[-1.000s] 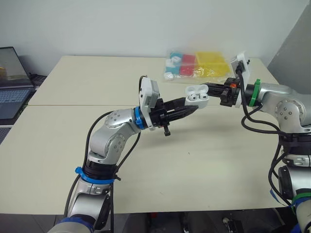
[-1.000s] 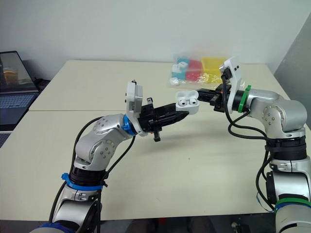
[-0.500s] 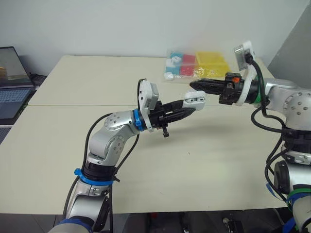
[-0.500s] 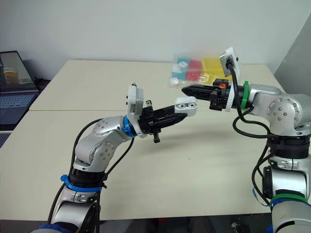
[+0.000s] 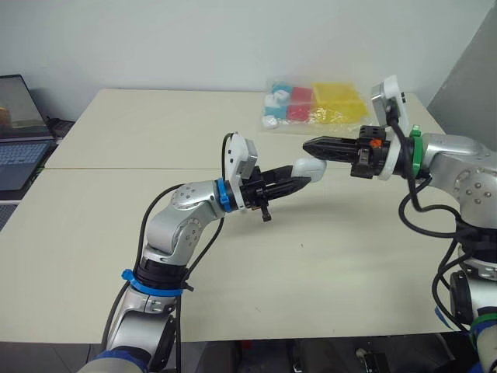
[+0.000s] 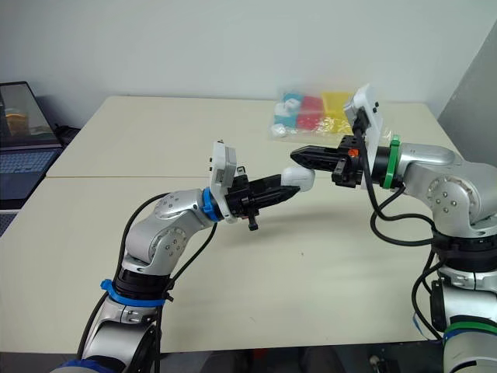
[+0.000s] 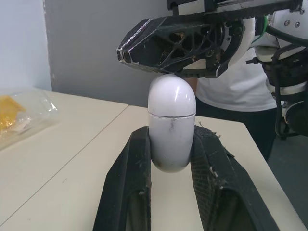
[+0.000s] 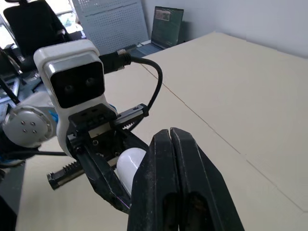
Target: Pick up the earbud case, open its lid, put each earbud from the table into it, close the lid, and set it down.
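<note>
Two fingers of the left gripper [image 5: 301, 181] clamp the white earbud case [image 7: 171, 125] by its base, lid shut, up off the table [image 5: 140, 132], while the right gripper [image 5: 312, 145], fingers pressed together, touches the lid's dome.

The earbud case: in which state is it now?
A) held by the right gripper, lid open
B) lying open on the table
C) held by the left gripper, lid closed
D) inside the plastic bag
C: the left gripper clamps the earbud case between its two fingers, and the lid sits shut along the seam.
</note>
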`<state>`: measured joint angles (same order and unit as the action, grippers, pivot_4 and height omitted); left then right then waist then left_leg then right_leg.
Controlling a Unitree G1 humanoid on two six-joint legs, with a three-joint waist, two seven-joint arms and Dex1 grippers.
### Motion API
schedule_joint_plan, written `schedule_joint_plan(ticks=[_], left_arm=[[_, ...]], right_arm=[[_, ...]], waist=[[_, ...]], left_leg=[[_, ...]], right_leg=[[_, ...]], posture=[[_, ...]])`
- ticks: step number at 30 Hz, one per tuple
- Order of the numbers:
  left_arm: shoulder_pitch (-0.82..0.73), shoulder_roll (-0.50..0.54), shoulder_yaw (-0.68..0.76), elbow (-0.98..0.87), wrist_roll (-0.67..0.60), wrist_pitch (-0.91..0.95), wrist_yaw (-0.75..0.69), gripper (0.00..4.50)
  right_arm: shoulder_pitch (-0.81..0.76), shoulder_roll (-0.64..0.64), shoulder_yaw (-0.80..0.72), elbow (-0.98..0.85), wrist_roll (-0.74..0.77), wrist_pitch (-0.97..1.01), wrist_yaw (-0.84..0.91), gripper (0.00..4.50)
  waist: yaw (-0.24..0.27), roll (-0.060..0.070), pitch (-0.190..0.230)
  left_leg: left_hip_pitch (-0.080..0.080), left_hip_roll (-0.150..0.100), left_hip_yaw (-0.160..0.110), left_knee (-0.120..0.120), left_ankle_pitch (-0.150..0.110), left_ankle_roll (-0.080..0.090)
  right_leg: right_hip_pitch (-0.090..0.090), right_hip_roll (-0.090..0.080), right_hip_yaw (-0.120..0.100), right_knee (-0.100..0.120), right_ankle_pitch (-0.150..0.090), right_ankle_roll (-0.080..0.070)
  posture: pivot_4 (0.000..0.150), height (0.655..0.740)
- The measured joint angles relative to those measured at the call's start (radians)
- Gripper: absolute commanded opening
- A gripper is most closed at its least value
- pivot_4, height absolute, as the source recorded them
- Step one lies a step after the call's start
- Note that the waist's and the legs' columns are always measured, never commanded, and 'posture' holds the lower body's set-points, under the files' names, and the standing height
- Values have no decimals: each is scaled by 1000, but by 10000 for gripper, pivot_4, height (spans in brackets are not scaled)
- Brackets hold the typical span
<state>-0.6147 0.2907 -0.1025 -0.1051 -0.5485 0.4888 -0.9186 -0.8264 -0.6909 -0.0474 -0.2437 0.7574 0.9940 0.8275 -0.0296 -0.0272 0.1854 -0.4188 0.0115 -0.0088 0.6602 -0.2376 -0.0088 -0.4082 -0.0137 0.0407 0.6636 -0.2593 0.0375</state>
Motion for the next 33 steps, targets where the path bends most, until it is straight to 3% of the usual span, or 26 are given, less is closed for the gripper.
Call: schedule_joint_plan(ticks=[8,18,21,24,32,33], left_arm=[[0,-9,3,1,0,11,28,7469],[-9,-9,14,-2,-2,-3,27,7469],[-17,-2,24,0,-1,-16,23,7469],[-20,19,30,12,3,-21,23,7469],[-30,105,20,84,15,119,14,7469],[-30,112,17,84,12,145,10,7469]], right_arm=[[46,-7,43,-44,-103,-151,1,154],[12,19,6,-7,-70,-138,-12,154],[-14,-42,-48,-20,-16,-107,30,5429],[5,-100,-66,-50,13,-87,67,16079],[293,-221,-96,-175,-17,-175,158,44278],[322,-231,-98,-190,-28,-189,167,44720]], waist=[[1,0,0],[1,0,0],[3,0,0],[4,0,0],[4,0,0],[4,0,0]], left_leg=[[0,0,0,0,0,0],[0,0,0,1,0,0],[0,-1,-1,0,0,0],[0,-1,-2,0,0,0],[0,-1,-2,1,0,0],[0,-1,-2,1,0,0]], right_leg=[[0,0,0,0,0,0],[0,0,0,1,0,0],[0,-1,0,0,0,0],[1,-1,0,0,0,0],[2,-1,-2,0,0,0],[2,-1,-1,0,0,0]], posture=[[1500,7400],[1500,7400],[1500,7400],[1500,7400],[1500,7400],[1500,7400]])
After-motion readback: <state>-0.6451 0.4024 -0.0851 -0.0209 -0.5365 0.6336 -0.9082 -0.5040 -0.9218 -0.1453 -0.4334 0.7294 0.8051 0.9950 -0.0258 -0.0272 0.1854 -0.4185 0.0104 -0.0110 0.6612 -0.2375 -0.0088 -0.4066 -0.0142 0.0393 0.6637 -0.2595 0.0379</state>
